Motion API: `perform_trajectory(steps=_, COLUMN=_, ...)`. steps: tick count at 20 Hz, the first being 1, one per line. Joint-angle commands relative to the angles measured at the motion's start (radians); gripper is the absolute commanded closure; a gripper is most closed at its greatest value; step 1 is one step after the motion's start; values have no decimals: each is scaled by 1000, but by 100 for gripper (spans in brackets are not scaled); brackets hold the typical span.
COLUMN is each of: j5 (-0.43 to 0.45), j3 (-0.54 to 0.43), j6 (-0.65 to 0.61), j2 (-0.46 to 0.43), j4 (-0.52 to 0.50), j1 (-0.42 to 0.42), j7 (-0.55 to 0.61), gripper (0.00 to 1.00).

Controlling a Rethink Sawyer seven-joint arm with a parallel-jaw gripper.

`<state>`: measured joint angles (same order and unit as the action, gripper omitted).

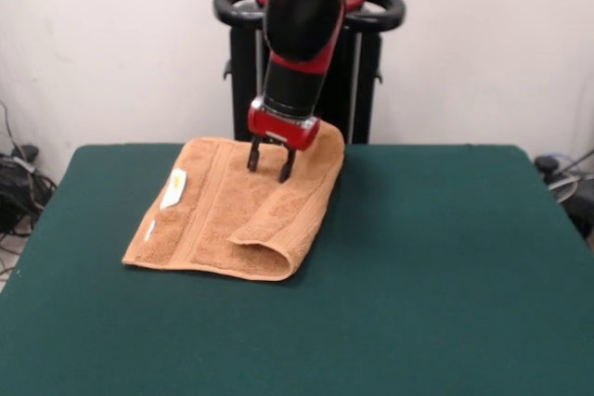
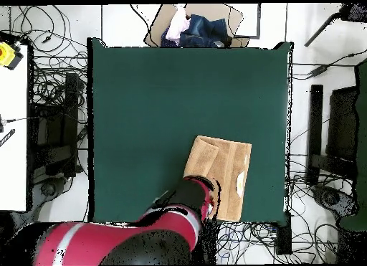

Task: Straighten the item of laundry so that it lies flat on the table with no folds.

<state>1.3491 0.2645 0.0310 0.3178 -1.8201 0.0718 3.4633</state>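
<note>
The item of laundry (image 1: 232, 215) is an orange-tan towel lying at the table's (image 1: 445, 275) far left, close under the arm. Its right part is doubled over, with a rolled fold (image 1: 269, 257) at the front right corner. A white tag (image 1: 174, 189) shows on its left part. My gripper (image 1: 269, 164) points down over the towel's far right part, open, with its two dark fingers apart and their tips at or just above the cloth. Overhead, the towel (image 2: 228, 170) lies near the table's (image 2: 158, 105) lower right edge, and the red arm (image 2: 188, 206) covers the gripper and the towel's lower left corner.
Cables (image 1: 19, 183) lie on the floor past the table's left edge. Overhead, a box of clothes (image 2: 197, 26) sits beyond the top edge, cables (image 2: 50, 98) run along both sides, and dark equipment (image 2: 337, 127) stands at the right.
</note>
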Motion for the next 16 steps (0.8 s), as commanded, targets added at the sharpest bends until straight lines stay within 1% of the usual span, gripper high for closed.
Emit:
perform_trajectory(steps=1, j5=-82, j3=-401, j6=-141, j2=44, j4=-55, j1=-130, j7=-214, gripper=0)
perform_trajectory(steps=5, j5=-121, j3=-450, j6=-192, j2=62, j4=-69, j1=-154, j7=-254, gripper=0)
perform_trajectory(steps=9, j5=-164, j3=-493, j6=-243, j2=65, j4=-64, j1=-172, j7=-259, gripper=0)
perform_trajectory(steps=16, j5=-193, j3=-567, j6=-327, j2=69, j4=-71, j1=-218, j7=-304, gripper=0)
